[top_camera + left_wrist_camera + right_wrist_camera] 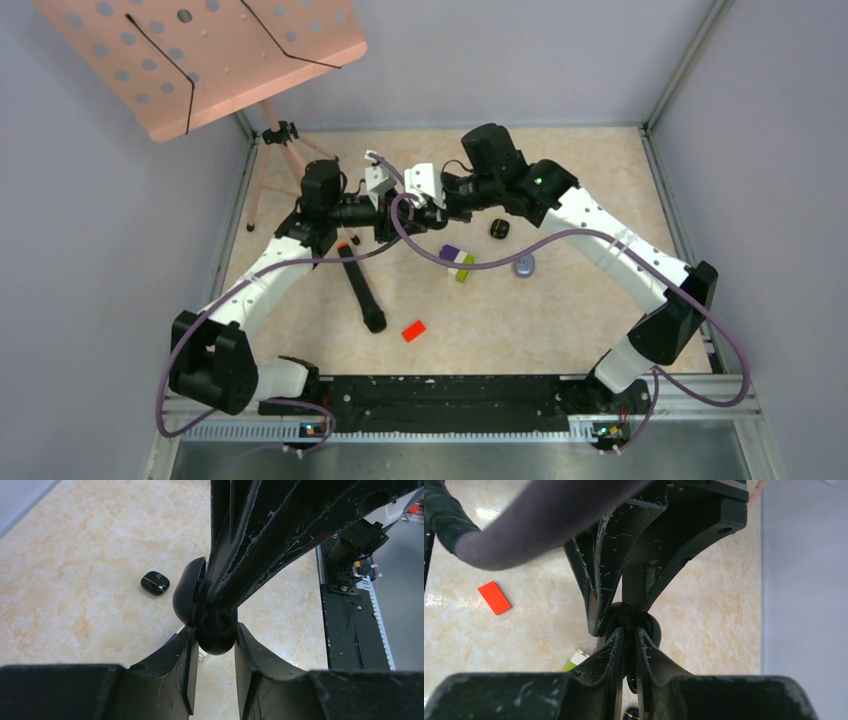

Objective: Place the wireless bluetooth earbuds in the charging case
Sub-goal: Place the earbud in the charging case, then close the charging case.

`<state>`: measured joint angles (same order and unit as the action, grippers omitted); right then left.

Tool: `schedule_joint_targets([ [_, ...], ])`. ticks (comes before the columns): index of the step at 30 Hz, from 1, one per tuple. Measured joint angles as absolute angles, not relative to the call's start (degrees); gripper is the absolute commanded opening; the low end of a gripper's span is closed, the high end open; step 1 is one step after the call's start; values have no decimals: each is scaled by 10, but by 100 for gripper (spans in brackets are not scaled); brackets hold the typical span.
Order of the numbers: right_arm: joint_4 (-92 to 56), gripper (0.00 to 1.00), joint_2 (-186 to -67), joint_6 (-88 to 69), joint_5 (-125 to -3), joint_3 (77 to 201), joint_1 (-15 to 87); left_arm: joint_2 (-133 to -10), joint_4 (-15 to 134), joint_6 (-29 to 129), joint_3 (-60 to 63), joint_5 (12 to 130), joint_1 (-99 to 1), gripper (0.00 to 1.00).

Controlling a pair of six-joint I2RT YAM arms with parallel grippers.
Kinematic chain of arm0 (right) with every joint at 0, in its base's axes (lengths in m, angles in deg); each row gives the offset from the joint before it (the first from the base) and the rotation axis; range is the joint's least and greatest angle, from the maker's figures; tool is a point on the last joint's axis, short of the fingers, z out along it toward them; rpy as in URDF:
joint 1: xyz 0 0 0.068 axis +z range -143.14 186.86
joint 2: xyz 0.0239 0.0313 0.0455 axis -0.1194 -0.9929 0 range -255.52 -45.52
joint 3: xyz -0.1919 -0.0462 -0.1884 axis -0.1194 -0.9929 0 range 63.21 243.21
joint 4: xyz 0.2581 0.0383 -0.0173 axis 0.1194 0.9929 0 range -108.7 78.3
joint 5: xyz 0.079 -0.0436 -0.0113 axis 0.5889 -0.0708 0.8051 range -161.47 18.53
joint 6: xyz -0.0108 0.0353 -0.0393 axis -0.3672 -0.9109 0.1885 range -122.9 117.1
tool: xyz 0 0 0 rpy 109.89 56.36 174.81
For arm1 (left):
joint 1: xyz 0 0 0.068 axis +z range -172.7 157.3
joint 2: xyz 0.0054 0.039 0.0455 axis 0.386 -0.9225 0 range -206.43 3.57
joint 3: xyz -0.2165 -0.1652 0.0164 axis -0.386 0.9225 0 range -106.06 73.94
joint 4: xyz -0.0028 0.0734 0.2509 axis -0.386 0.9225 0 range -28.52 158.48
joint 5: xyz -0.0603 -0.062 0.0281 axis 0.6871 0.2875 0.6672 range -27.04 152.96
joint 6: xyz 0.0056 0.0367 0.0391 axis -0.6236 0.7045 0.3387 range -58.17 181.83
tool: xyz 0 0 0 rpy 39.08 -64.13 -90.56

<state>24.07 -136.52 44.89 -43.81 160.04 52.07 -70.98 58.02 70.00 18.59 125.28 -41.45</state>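
Note:
My left gripper (385,215) is shut on a black charging case (216,636), held above the table with its lid (187,595) open to the left. My right gripper (425,205) meets it from the opposite side, its fingers (235,570) reaching down into the case's mouth. In the right wrist view my right gripper (630,632) is nearly closed on a small dark earbud (631,679) pressed against the round case (653,627). The left fingers (599,570) come in from the side. The case's inside is hidden.
A small glossy black pebble with a gold line (500,228) (155,582) lies on the table, and a pale purple case (524,266) beside it. Also there: a purple-green-white block (457,262), a red block (414,330) (494,597), a black stick (360,288), and a tripod with a pink board (200,50).

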Motion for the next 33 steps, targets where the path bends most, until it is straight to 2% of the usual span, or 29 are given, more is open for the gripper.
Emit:
schedule_joint_targets([
  [3, 239, 19, -1363, 448, -442, 1596, 521, -710, 580, 700, 188, 1251, -414, 0],
  [11, 247, 58, -1345, 425, -430, 1596, 512, -710, 581, 710, 189, 1251, -415, 0],
  [19, 235, 60, -1270, 393, -386, 1560, 429, -710, 583, 721, 189, 1253, -415, 0],
  [33, 195, 62, -1336, 297, -312, 1551, 400, -710, 620, 769, 178, 1266, -415, 0],
])
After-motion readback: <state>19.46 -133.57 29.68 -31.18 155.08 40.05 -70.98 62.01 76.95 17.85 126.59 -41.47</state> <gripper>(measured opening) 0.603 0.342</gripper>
